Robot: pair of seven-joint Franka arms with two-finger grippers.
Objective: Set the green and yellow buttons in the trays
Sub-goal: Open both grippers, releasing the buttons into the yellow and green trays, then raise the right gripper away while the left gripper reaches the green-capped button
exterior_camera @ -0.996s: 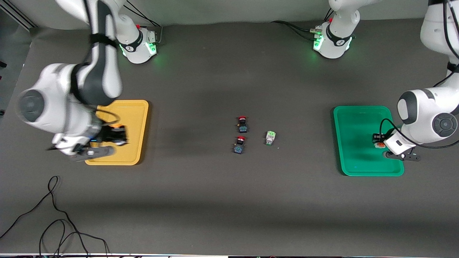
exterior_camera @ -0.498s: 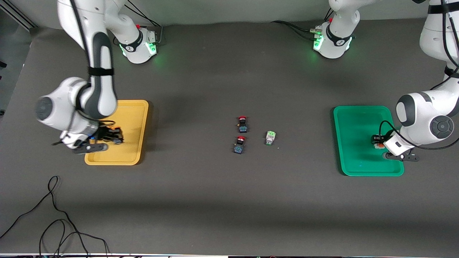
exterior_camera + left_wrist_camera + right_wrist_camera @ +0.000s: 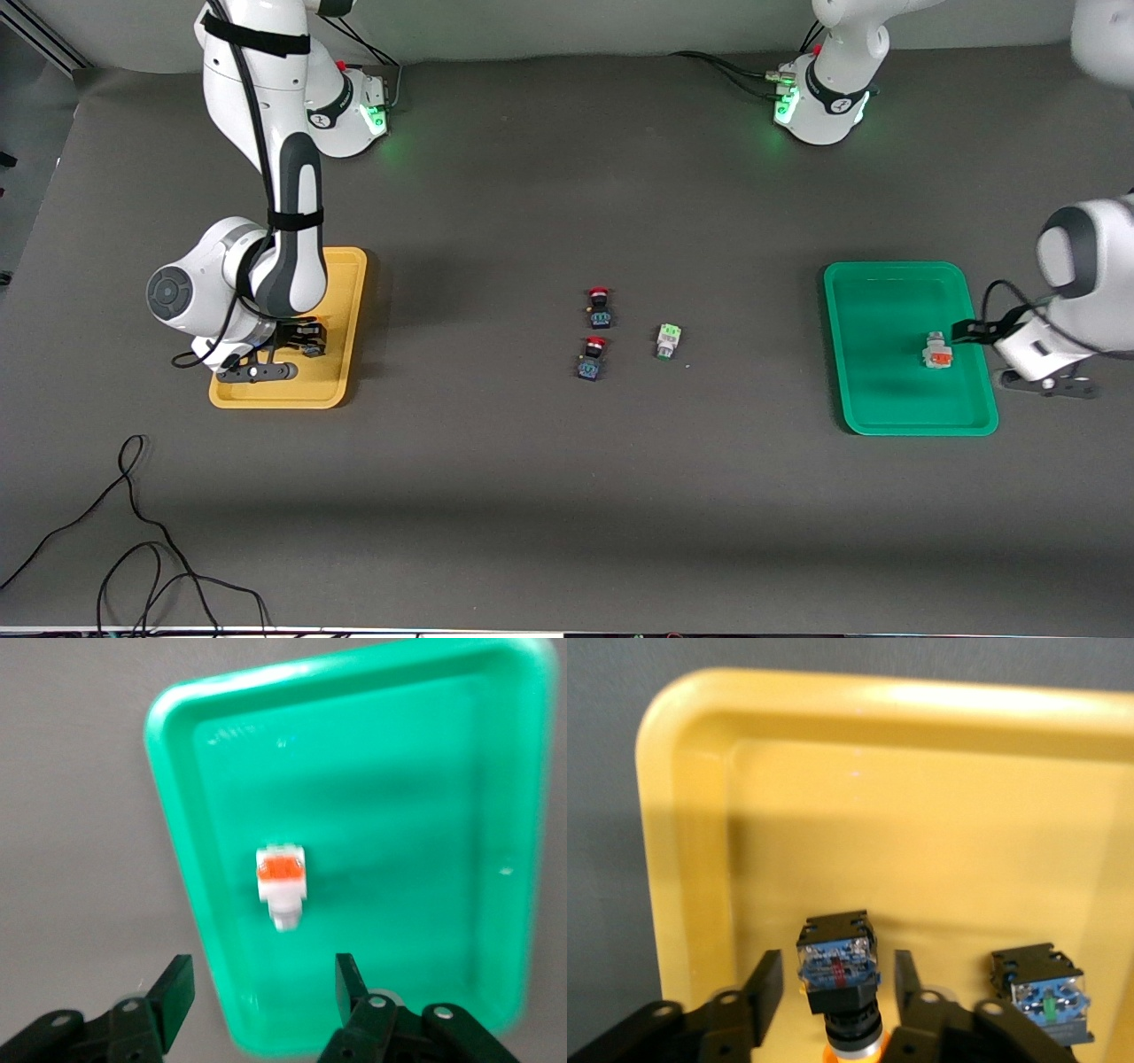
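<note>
The yellow tray [image 3: 344, 266] lies at the right arm's end of the table. In the right wrist view, two black-bodied buttons lie on this tray [image 3: 921, 815]. One with an orange cap [image 3: 838, 966] lies between the open fingers of my right gripper [image 3: 838, 988], with gaps on both sides. The other [image 3: 1038, 992] lies beside it. My right gripper [image 3: 301, 341] is low over the tray. The green tray [image 3: 877, 328] holds the white button with orange [image 3: 936, 353]. My left gripper [image 3: 967, 330] is open and empty over the tray's edge, above that button [image 3: 281, 881]. The white button with green [image 3: 669, 340] lies mid-table.
Two black switches with red caps [image 3: 600, 307] [image 3: 592, 358] lie mid-table beside the white button with green, toward the right arm's end. A black cable [image 3: 133, 532] lies near the front edge at the right arm's end.
My left gripper has let go of the white button with orange and pulled back off it toward the tray's edge. My right arm has swung round while its gripper came down low over the yellow tray.
</note>
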